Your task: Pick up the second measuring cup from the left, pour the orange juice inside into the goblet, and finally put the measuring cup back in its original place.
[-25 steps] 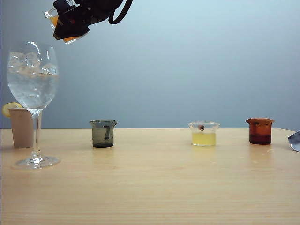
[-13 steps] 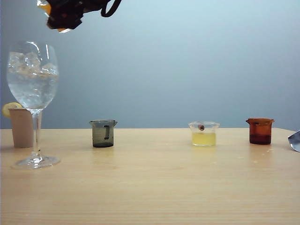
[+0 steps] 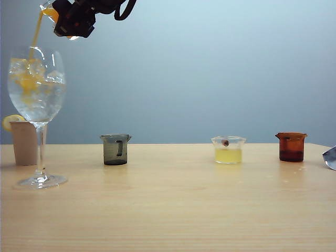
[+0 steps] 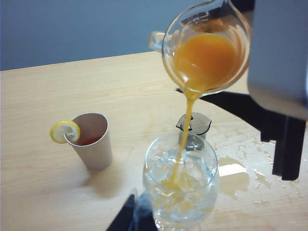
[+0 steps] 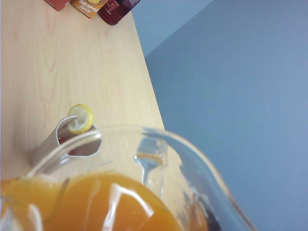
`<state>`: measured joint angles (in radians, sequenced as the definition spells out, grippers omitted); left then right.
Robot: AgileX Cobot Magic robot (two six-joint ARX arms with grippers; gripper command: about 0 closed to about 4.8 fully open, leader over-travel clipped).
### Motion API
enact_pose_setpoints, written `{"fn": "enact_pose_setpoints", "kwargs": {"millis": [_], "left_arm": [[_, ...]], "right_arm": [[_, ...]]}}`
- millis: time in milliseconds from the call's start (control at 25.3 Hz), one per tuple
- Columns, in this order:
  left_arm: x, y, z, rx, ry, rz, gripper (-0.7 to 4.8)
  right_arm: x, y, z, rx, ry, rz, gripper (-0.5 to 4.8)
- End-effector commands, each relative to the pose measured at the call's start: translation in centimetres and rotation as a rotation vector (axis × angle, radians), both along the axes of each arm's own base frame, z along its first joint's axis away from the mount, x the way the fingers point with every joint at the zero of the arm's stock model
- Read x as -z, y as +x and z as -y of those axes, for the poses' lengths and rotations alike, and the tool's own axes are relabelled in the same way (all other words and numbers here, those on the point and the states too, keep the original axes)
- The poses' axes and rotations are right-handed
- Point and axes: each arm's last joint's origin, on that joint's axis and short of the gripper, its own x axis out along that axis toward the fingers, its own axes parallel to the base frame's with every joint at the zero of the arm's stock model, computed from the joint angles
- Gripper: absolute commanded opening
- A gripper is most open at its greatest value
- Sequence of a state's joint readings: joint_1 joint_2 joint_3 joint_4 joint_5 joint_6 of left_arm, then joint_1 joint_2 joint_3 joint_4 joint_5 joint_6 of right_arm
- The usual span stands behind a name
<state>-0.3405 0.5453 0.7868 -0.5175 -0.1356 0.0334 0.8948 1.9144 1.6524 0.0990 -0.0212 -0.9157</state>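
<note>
Right end effector [image 3: 73,21] grips the tilted second measuring cup [image 4: 207,48], orange juice [image 4: 204,60] streaming into goblet [image 3: 37,86]; next: empty, level, return; left end effector's closed, empty.

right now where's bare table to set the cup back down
Bare wood lies between the grey cup and the yellow-liquid cup, and across the whole front. It is crowded far left, around the goblet and beige cup. The right gripper holds the measuring cup overhead.
</note>
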Motion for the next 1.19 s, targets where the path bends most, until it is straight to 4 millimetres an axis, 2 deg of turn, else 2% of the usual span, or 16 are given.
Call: {"fn": "enact_pose_setpoints", "kwargs": {"millis": [40,1188], "left_arm": [[-0.22,-0.02,-0.01,0.001,-0.001,0.013,-0.03],[-0.22,-0.02,-0.01,0.001,-0.001,0.013,-0.03]], "right_arm": [[-1.00,-0.26,-0.03,-0.005,0.034,0.038,1.07],[-0.92,-0.27,-0.03,-0.028,-0.079,0.173,1.07]]}}
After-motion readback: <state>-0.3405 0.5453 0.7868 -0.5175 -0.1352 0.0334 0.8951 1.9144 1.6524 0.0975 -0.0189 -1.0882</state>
